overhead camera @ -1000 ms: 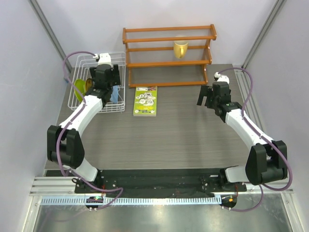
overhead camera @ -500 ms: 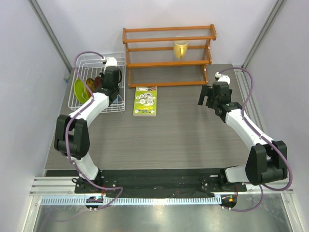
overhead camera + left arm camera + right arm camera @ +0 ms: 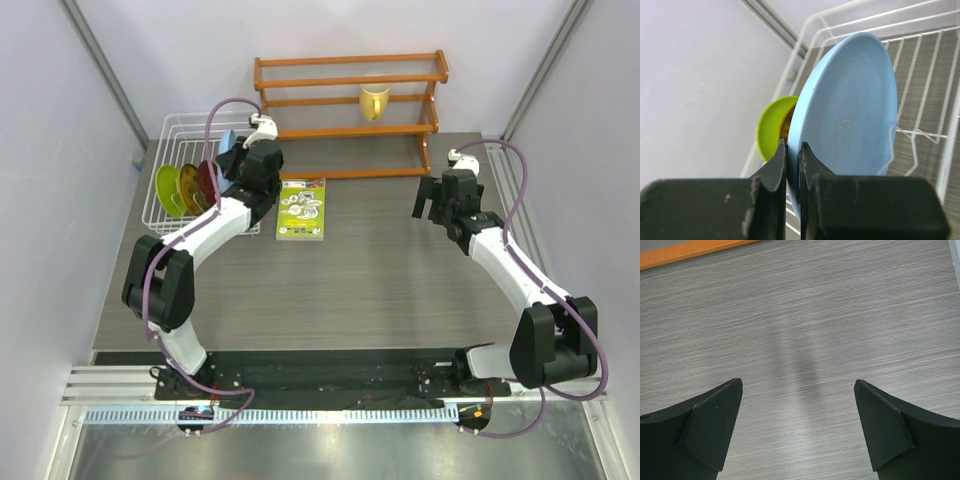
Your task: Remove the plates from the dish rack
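Note:
My left gripper (image 3: 240, 160) is shut on the rim of the light blue plate (image 3: 228, 140), which it holds on edge over the right part of the white wire dish rack (image 3: 175, 122). In the left wrist view both fingers (image 3: 776, 162) pinch the blue plate (image 3: 850, 115), with the lime green plate (image 3: 771, 127) behind it. The lime green (image 3: 168, 188), yellow-orange (image 3: 188, 185) and dark red (image 3: 207, 178) plates stand upright in the rack. My right gripper (image 3: 428, 200) hangs open over bare table (image 3: 800, 315), far to the right, with nothing between its fingers (image 3: 710, 425).
An orange wooden tiered shelf (image 3: 350, 132) stands at the back with a yellow mug (image 3: 374, 100) on it. A green booklet (image 3: 301, 208) lies on the table just right of the rack. Walls close in on both sides.
My left gripper has shut on the light blue plate. The right arm has stayed put.

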